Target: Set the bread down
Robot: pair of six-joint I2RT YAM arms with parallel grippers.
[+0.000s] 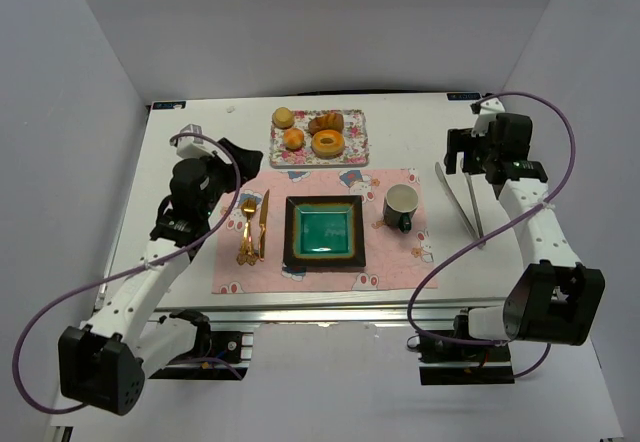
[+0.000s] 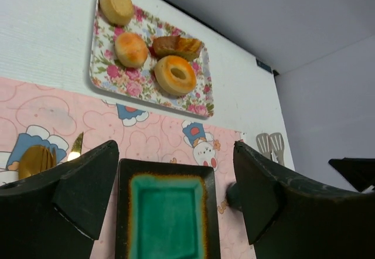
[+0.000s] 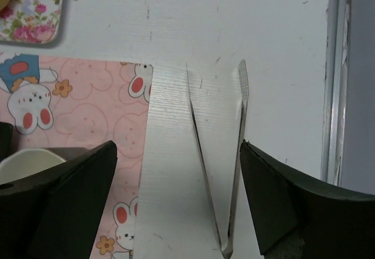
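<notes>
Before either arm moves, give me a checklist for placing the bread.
1. The bread is uncovered at the far left corner of the tray: ok.
2. The bread has a gap from the orange bun: cannot tell, they sit very close.
3. Left gripper is open and empty: ok.
4. Right gripper is open and empty: ok.
5. Tongs lie flat on the table right of the mat, untouched, below the right gripper: ok.
6. Teal plate is bare, ready to take something: ok.
</notes>
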